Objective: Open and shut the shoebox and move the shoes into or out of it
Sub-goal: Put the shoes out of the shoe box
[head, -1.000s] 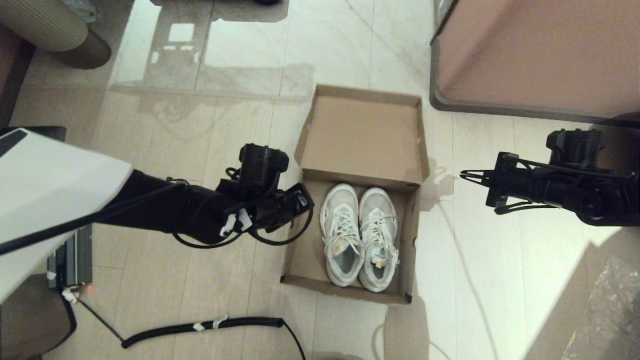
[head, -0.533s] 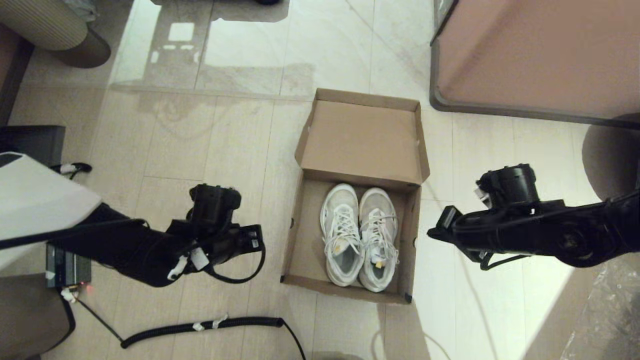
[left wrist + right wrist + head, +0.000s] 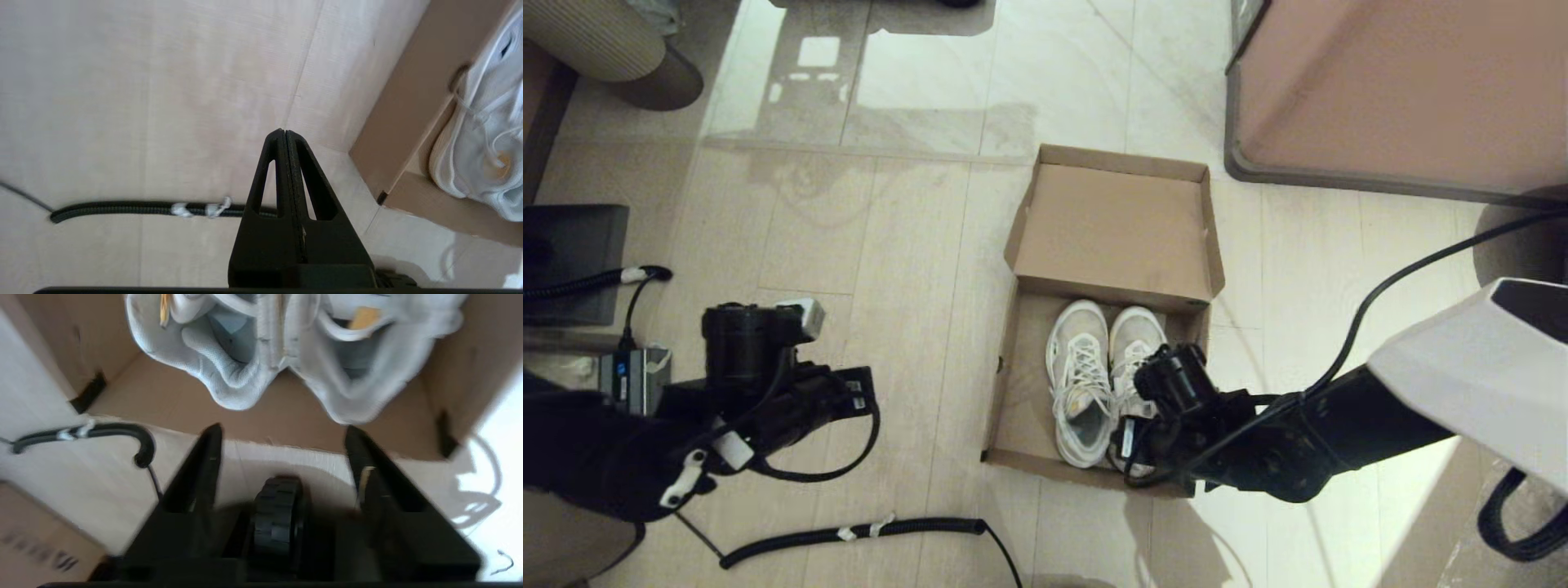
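The brown shoebox (image 3: 1001, 384) stands open on the floor with its lid (image 3: 1115, 229) folded back on the far side. Both white sneakers lie side by side inside, toes toward the lid: the left shoe (image 3: 1082, 384) and the right shoe (image 3: 1137, 339). My right gripper (image 3: 1131, 447) hangs open over the box's near edge, at the right shoe's heel; in the right wrist view the gripper (image 3: 282, 430) sits just short of the two heels (image 3: 229, 375), holding nothing. My left gripper (image 3: 854, 392) is shut and empty over bare floor left of the box (image 3: 404, 102).
A black coiled cable (image 3: 849, 535) lies on the floor in front of the box. A large pinkish-brown cabinet (image 3: 1396, 90) stands at the far right. A small grey device (image 3: 633, 376) and a dark panel (image 3: 572, 261) sit at the left.
My right arm has swung in from the right and dropped to the box's near edge by the right shoe. My left arm has drawn back leftward, away from the box.
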